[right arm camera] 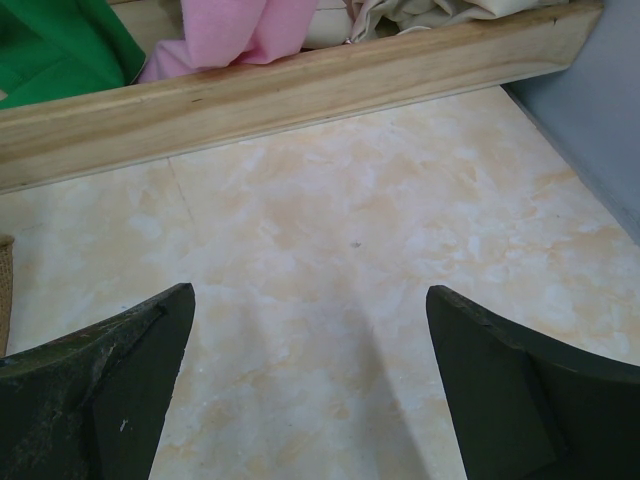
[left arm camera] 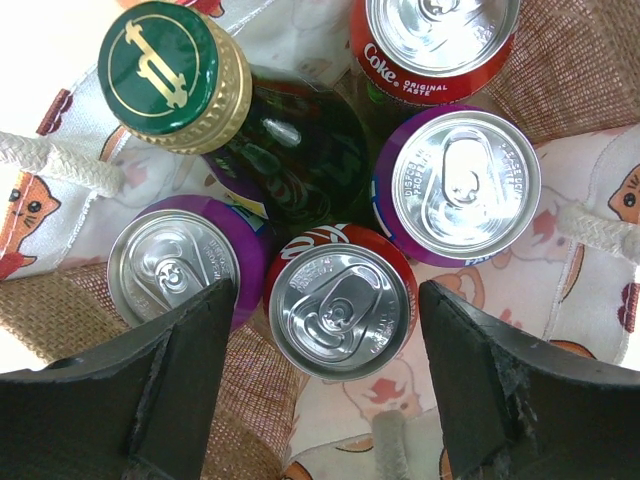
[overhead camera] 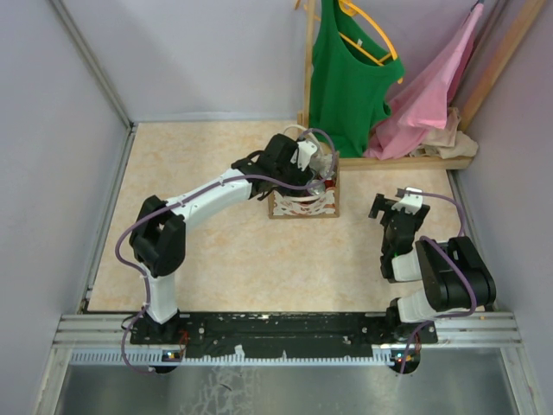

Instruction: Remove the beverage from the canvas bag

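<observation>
The canvas bag [overhead camera: 304,204] stands mid-table with a red-and-white lace pattern on its side. In the left wrist view its cream lining [left arm camera: 585,170] and white rope handle [left arm camera: 60,160] frame the drinks. Inside are a dark glass bottle with a green-gold cap [left arm camera: 172,72], a Coke can [left arm camera: 435,40], two purple cans [left arm camera: 465,185] [left arm camera: 175,272] and a red can [left arm camera: 340,312]. My left gripper [left arm camera: 328,315] hovers open over the bag, its jaws either side of the red can, not touching it. My right gripper [right arm camera: 310,330] is open and empty over bare table.
A wooden rack base [right arm camera: 300,85] runs along the back right, with a green top [overhead camera: 346,69] and pink cloth [overhead camera: 432,95] hanging above it. Grey walls close in the left, back and right sides of the table [overhead camera: 216,259].
</observation>
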Controlling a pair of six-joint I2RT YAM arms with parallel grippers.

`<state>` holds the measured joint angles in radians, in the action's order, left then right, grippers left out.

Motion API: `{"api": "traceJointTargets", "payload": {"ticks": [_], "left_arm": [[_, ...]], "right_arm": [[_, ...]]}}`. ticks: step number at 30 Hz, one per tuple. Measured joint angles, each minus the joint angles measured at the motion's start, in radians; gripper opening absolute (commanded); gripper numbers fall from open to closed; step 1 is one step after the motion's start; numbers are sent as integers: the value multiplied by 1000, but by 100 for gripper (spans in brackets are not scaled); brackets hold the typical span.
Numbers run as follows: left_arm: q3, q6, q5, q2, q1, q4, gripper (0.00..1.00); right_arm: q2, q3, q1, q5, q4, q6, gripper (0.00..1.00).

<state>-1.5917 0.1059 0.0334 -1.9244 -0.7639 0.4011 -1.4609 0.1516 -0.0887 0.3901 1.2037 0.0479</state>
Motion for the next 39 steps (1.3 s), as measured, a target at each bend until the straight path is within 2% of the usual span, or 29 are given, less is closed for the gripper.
{"api": "traceJointTargets", "payload": {"ticks": [30, 39], "left_arm": [[20, -5, -15, 24, 2, -6, 81], [22, -19, -18, 32, 0, 4, 78]], "right_arm": [[0, 0, 0, 0, 0, 0, 99], [0, 0, 0, 0, 0, 0, 99]]}}
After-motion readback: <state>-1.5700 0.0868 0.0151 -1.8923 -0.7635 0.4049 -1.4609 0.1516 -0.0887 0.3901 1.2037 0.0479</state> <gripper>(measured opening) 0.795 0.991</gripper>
